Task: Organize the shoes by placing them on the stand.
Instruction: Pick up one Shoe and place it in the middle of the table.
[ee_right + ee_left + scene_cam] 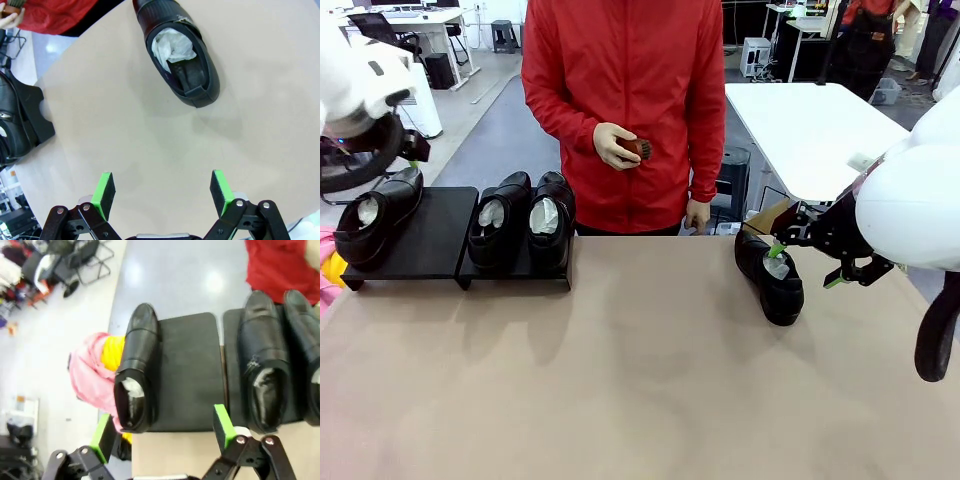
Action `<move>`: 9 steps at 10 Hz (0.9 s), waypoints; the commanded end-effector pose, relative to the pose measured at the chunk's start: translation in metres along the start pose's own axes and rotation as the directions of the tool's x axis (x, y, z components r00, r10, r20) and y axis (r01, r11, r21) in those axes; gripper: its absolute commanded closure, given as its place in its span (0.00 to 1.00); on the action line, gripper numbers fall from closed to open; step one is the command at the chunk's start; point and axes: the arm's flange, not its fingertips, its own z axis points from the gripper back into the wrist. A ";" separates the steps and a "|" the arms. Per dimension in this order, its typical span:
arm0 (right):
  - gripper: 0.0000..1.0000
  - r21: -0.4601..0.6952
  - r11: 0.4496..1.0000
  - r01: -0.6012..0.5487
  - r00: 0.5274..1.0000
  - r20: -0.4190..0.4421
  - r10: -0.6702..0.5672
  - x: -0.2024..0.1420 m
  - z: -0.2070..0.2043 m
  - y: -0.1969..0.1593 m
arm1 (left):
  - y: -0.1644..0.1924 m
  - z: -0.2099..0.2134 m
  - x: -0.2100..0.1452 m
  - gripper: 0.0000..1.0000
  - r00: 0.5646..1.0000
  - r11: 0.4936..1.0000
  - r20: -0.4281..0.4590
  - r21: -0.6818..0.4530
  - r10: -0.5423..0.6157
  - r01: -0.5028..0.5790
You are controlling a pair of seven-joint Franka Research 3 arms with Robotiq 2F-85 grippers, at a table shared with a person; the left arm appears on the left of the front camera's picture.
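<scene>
Arms were chunky glossy white shells, the right arm (912,205) basically a big rounded blob with a black cable looping down beside it. Left arm (355,85) had a black ring under its white housing. Both grippers were black linkage frames with silver pivot pins, and the fingers (223,426) wore bright green pads; same deal on the right gripper (162,194). The person (625,110) wore a red zip-up jacket with long sleeves.
</scene>
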 end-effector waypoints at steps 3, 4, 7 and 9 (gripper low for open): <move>0.00 0.018 1.000 -0.014 1.000 0.000 0.014 0.002 0.000 0.000 | -0.042 0.026 -0.039 0.00 0.967 0.955 -0.193 -0.277 -0.164 0.107; 0.00 0.018 1.000 -0.014 1.000 0.000 0.014 0.002 0.000 0.000 | -0.043 0.031 -0.040 0.00 0.955 0.939 -0.238 -0.332 -0.179 0.093; 0.00 0.000 1.000 0.000 1.000 0.000 0.000 0.000 0.000 0.000 | -0.055 0.039 -0.048 0.00 0.899 0.897 -0.333 -0.423 -0.284 0.127; 0.00 -0.066 0.988 -0.136 0.991 0.011 0.137 0.028 -0.007 0.017 | -0.060 0.029 -0.051 0.00 0.862 0.871 -0.412 -0.487 -0.295 0.065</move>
